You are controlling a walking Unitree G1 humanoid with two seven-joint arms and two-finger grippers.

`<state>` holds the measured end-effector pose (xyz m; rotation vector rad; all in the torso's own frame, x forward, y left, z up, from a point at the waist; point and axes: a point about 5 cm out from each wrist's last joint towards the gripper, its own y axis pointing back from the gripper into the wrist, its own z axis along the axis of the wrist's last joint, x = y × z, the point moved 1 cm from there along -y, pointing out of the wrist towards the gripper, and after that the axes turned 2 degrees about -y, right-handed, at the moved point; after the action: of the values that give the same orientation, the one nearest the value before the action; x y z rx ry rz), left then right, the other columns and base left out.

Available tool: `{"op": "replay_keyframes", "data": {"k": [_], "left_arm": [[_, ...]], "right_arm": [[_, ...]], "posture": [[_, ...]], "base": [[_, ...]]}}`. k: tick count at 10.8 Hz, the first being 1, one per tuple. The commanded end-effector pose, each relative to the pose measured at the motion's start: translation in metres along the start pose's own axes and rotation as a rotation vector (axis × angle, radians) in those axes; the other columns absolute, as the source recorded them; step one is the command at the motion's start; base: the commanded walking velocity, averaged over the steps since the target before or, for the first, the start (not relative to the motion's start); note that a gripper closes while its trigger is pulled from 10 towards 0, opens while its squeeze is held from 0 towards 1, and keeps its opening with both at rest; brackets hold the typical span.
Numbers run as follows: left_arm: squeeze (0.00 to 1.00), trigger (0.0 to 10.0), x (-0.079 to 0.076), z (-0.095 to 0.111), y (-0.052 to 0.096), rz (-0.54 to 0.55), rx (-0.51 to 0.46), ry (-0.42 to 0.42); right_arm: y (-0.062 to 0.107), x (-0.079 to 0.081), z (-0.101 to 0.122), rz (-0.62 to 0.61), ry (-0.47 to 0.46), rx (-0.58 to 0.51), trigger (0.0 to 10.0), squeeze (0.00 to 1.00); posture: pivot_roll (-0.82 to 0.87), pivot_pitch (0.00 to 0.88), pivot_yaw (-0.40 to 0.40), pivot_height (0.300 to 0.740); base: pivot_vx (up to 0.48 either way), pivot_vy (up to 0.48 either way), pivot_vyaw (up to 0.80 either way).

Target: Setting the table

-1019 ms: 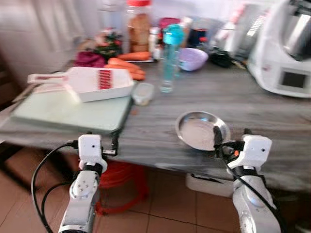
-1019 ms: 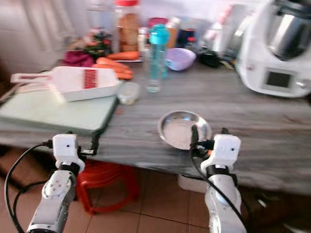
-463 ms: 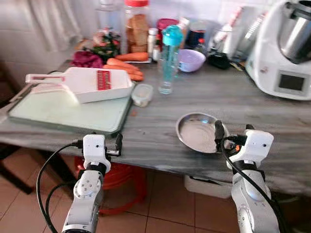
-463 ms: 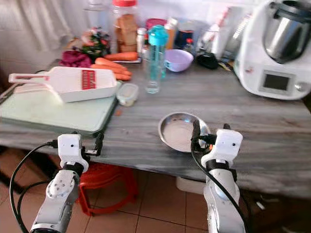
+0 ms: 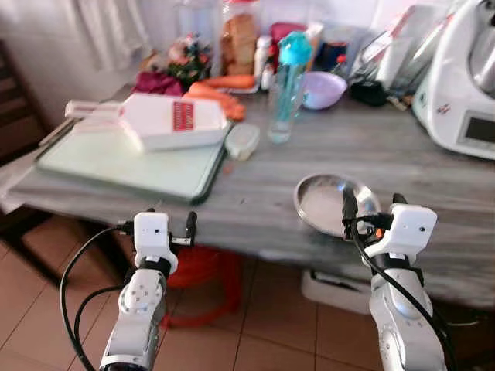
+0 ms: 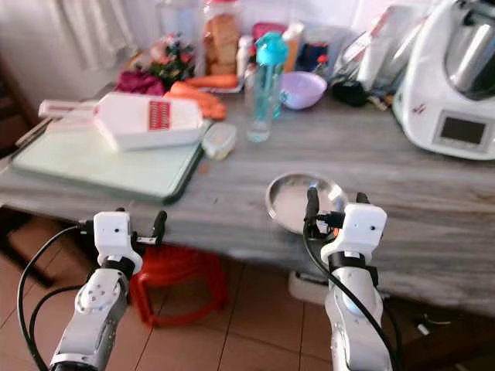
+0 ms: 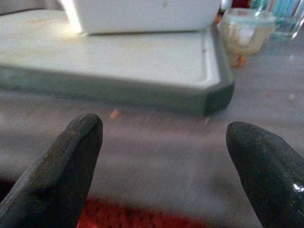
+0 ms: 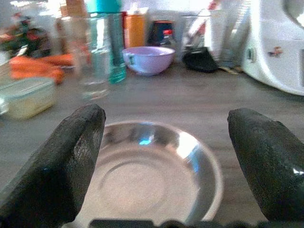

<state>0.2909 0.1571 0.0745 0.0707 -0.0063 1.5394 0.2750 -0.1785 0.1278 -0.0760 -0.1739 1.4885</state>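
Right gripper (image 6: 334, 209) hovers spread wide at the near rim of the steel plate (image 6: 298, 199), which sits by the table (image 6: 433, 193) edge. Left gripper (image 6: 139, 226), also spread, waits left of the plate. Approach looks unfinished; next, ease forward and down to the rim.

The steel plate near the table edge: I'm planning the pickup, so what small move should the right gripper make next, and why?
Probably ease the right gripper forward and slightly down. Its fingers are open and straddle the steel plate in the right wrist view, but the plate lies beyond the fingertips on the grey table, so its near rim is not yet between them.
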Motion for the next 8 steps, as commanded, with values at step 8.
{"op": "replay_keyframes", "data": {"k": [8], "left_arm": [[0.0, 10.0, -0.002, 0.0009, -0.0019, -0.011, 0.006, -0.005]], "right_arm": [[-0.0009, -0.0004, -0.0032, -0.01, -0.01, 0.019, 10.0, 0.0]], "posture": [[0.07, 0.0, -0.013, 0.74]], "base": [[-0.289, 0.0, 0.0]]}}
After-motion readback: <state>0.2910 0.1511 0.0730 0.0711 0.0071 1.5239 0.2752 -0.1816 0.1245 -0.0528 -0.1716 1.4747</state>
